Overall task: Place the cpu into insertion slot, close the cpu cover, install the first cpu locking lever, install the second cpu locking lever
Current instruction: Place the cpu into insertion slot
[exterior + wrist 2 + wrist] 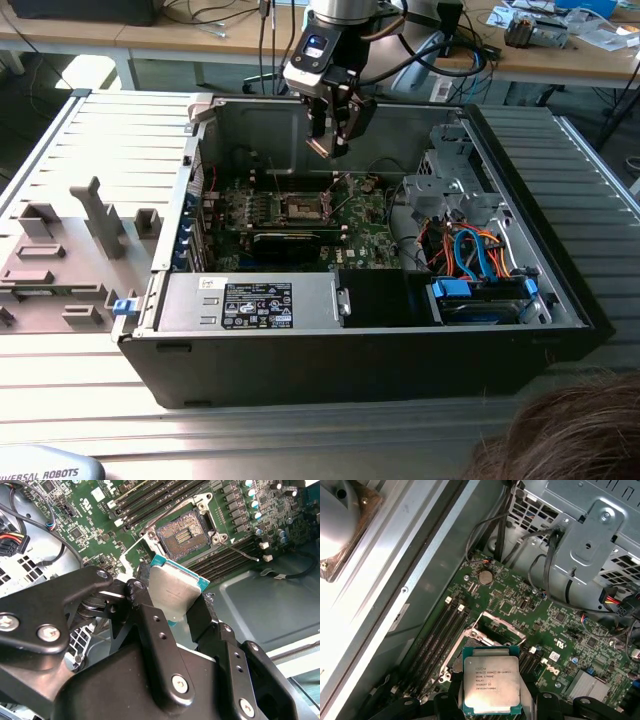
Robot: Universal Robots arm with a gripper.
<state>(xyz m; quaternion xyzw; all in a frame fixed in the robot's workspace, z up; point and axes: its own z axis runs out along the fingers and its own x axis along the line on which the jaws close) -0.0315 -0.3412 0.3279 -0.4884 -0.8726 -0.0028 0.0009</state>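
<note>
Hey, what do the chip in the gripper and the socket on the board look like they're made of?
The cpu, held in the gripper: matt silver-grey top, probably metal, on a thin green edge, likely circuit board. The insertion slot: shiny silver rim, apparently metal, around a dark centre speckled with golden contacts.

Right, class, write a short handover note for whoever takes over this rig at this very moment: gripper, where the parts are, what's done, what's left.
Gripper: shut on the cpu, held in the air above the motherboard.
Insertion slot: bare, contacts exposed. The cpu cover appears to stand open.
Done: the cpu is in the grip and over the board, close to the slot.
Left: cpu not yet in the slot, cover not closed, neither locking lever installed.
</note>
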